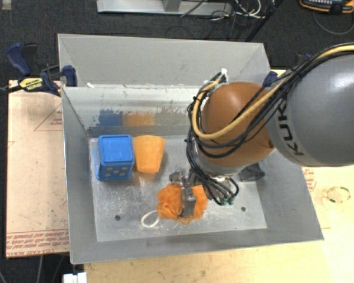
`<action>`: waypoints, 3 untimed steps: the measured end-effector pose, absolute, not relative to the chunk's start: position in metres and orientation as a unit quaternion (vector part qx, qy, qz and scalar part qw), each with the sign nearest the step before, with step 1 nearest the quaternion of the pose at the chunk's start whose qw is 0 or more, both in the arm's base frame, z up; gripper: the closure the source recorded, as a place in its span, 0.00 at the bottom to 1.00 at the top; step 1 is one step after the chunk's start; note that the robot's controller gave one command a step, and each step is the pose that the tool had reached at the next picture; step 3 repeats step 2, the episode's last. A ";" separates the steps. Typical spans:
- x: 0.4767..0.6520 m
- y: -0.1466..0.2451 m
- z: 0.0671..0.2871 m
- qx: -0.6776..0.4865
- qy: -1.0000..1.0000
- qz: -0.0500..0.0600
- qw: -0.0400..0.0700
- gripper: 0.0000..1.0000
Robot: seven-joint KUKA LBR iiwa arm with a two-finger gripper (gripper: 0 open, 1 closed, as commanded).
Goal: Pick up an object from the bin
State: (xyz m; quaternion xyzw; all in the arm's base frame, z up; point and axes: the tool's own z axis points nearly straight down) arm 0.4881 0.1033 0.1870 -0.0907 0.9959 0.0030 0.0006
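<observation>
My gripper [187, 200] is low in the bin's front middle, its fingers pressed down into a crumpled orange cloth-like thing [170, 201] with a white cord loop [149, 219] at its front left. The orange material bunches on both sides of the fingers, which appear closed on it. A pale orange cup-shaped thing [148, 153] lies behind and to the left. A blue cube with dots on its front face [115, 157] stands further left, next to the cup.
The arm's orange cover and cables hang over the bin's right half and hide the floor beneath. The bin's back wall rises just behind the cube and the cup.
</observation>
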 end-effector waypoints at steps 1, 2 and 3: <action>0.488 0.102 0.236 -0.097 0.995 0.003 -0.002 1.00; 0.489 0.102 0.251 -0.101 0.995 0.003 0.001 1.00; 0.489 0.102 0.251 -0.101 0.995 0.003 0.001 1.00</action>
